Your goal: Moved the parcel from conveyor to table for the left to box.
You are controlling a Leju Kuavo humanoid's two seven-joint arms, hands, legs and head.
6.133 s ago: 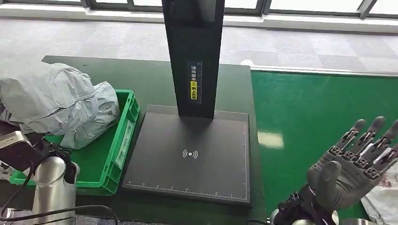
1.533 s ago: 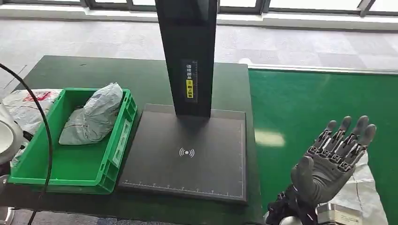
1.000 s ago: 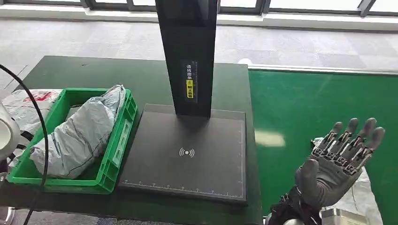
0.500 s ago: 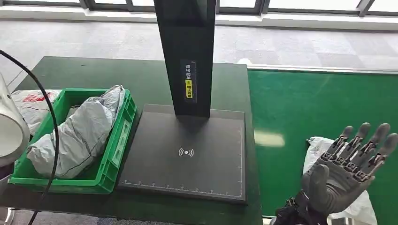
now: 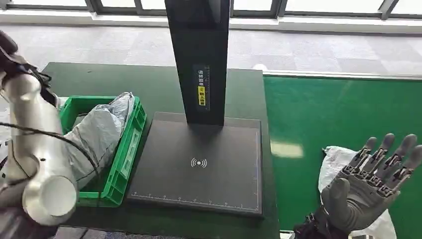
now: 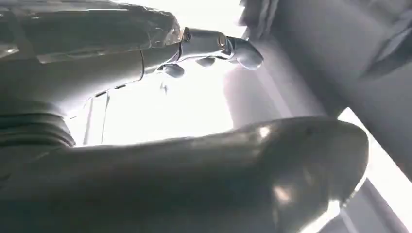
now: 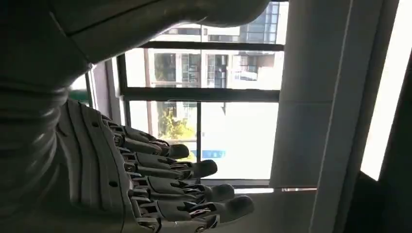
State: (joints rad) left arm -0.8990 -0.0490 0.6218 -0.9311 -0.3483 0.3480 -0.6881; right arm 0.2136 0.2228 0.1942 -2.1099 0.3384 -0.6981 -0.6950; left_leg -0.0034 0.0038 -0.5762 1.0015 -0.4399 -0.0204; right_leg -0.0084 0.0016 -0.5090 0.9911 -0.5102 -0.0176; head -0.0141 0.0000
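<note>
Grey parcel [image 5: 94, 142] lying in the green crate [image 5: 130, 144].
Right hand [image 5: 370, 186] spread, holding nothing, above a white bag [image 5: 334, 162]; left hand [image 6: 160, 160] with fingers apart, empty.

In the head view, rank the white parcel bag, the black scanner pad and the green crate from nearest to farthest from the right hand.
Measured from the right hand, open at the lower right:
1. White parcel bag, on the green conveyor just behind the hand.
2. Black scanner pad, mid-table, to the hand's left.
3. Green crate, at the table's far left, holding a grey parcel.
</note>
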